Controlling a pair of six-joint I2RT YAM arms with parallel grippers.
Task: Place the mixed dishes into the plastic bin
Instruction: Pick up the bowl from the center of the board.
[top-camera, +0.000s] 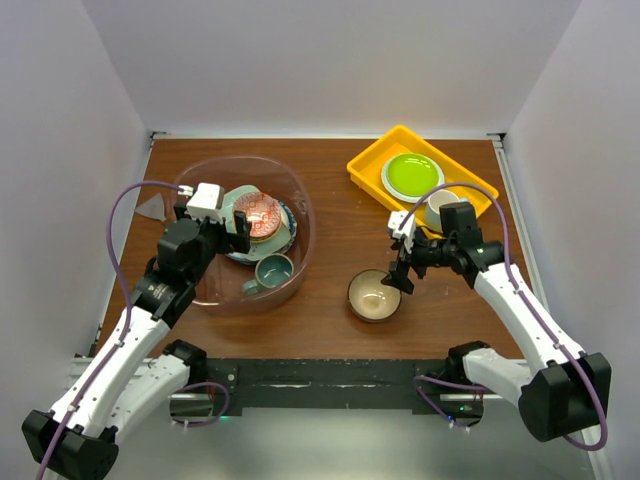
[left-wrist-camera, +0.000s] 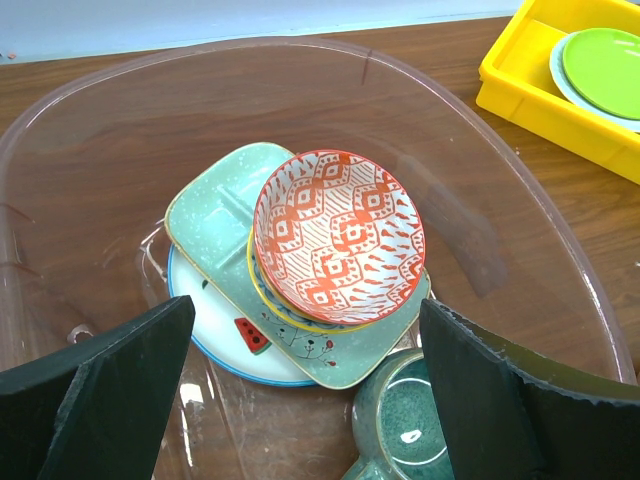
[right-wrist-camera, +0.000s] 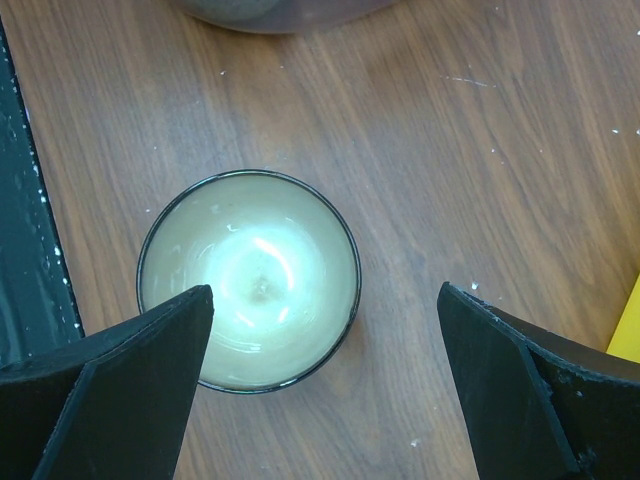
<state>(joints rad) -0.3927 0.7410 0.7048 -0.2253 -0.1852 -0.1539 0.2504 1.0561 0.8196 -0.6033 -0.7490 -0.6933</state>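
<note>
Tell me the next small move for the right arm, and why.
Probably lower the right claw onto the cream bowl, with one finger inside its rim. The claw hangs open above it, and the bowl sits on its own outside the plastic bin, where some of the other dishes already lie.

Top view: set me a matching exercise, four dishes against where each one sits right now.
Dishes
1. red-patterned bowl
2. teal mug
3. cream bowl
4. green plate

Places
A. in the yellow tray
B. on the table, outside bin and tray
C. on the bin floor, beside the stack
D. on top of the stack in the bin

Pairs: 1-D, 2-C, 3-B, 4-A
</note>
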